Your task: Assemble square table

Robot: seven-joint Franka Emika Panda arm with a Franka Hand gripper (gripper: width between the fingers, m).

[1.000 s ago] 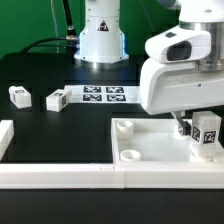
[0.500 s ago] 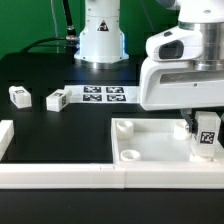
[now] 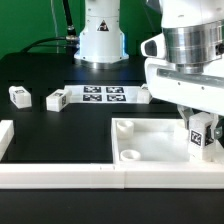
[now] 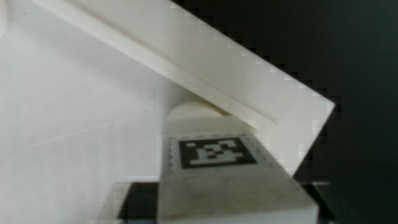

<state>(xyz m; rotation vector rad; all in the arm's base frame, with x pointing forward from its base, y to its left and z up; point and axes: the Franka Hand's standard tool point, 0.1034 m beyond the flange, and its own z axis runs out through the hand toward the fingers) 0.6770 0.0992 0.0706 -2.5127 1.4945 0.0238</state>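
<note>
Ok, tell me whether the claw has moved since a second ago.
Yes. Judged against the table top, the claw has shifted slightly toward the exterior view's left, taking the leg with it.

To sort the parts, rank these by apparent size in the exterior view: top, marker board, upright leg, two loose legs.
Largest: top.
Next: marker board and upright leg, about equal; the leg is nearer the camera, so I leave them unranked.
Smallest: loose legs, alike, and farther back.
</note>
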